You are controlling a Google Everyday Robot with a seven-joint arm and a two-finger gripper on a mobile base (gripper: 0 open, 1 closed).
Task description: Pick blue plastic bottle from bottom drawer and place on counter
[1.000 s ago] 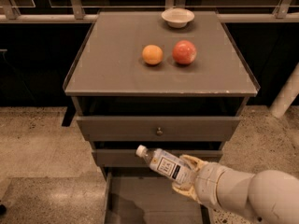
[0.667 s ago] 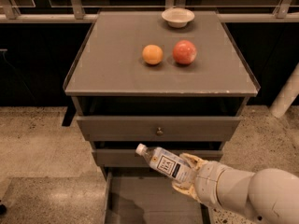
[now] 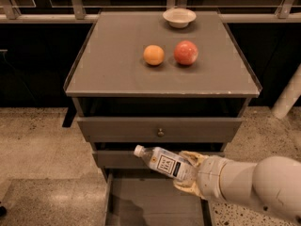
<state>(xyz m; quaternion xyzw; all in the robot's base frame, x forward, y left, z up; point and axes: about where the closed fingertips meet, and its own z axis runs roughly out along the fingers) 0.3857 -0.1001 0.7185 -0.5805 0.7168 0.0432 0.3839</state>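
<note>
The blue plastic bottle [image 3: 163, 163] is clear and bluish with a white cap and a pale label with a dark patch. It lies tilted, cap up-left, in my gripper [image 3: 188, 174], which is shut on its lower end. I hold it above the pulled-out bottom drawer [image 3: 150, 201], in front of the middle drawer. My white arm [image 3: 254, 185] reaches in from the lower right. The counter [image 3: 117, 65] is the grey cabinet top higher up in the view.
On the counter sit an orange [image 3: 154, 55], a red apple [image 3: 186, 52] and a white bowl [image 3: 179, 17] at the back. The upper drawer with a round knob [image 3: 161, 132] is slightly pulled out. A white post [image 3: 288, 98] stands at the right.
The bottle and gripper have risen very slightly; otherwise nothing has moved.
</note>
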